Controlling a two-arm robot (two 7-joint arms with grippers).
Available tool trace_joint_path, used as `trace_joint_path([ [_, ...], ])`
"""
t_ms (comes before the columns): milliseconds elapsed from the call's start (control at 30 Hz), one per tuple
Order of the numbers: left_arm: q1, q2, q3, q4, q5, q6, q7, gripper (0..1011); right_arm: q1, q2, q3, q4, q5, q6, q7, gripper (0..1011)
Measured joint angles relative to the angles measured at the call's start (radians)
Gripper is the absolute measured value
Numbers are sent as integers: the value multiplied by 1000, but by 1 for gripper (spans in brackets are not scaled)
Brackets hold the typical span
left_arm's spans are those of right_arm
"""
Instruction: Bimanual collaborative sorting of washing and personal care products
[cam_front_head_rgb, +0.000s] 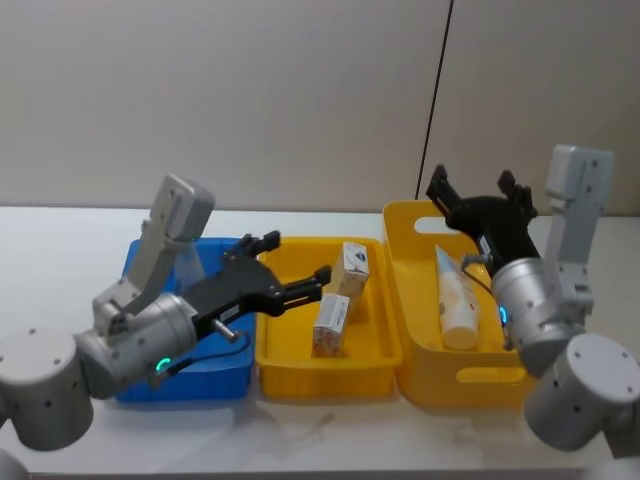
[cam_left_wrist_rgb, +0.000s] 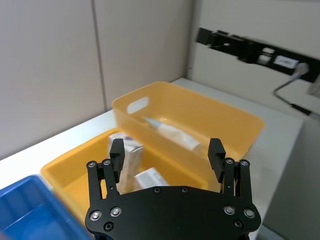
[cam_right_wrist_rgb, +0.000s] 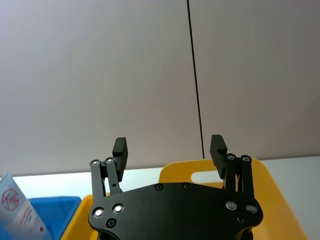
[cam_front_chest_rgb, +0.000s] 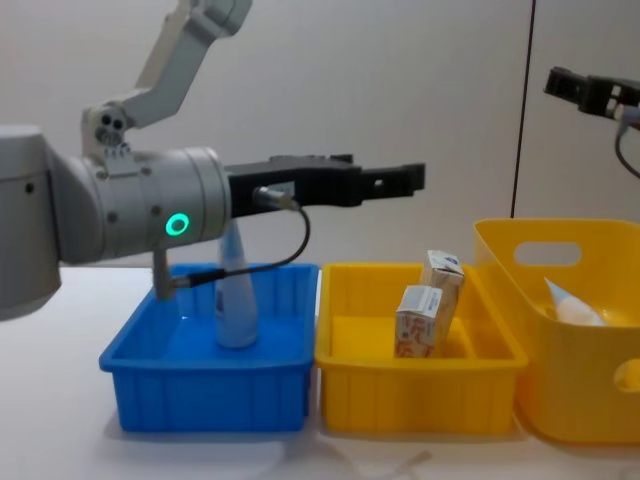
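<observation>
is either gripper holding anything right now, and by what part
Nothing is held. The left gripper, over the shallow yellow bin, and the right gripper, raised above the deeper yellow bin, both have open, empty jaws.

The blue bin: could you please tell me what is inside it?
One pale squeeze tube stands upright in the blue bin. In the head view the left gripper and its arm cover much of the bin's floor, so anything lying flat there cannot be seen.
</observation>
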Motion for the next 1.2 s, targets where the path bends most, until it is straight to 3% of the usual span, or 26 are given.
trace_joint_path([
  [1200,279,124,-22,-263,210,-78,467,1001,-339,277,-118,-262,82,-22,69,1002],
])
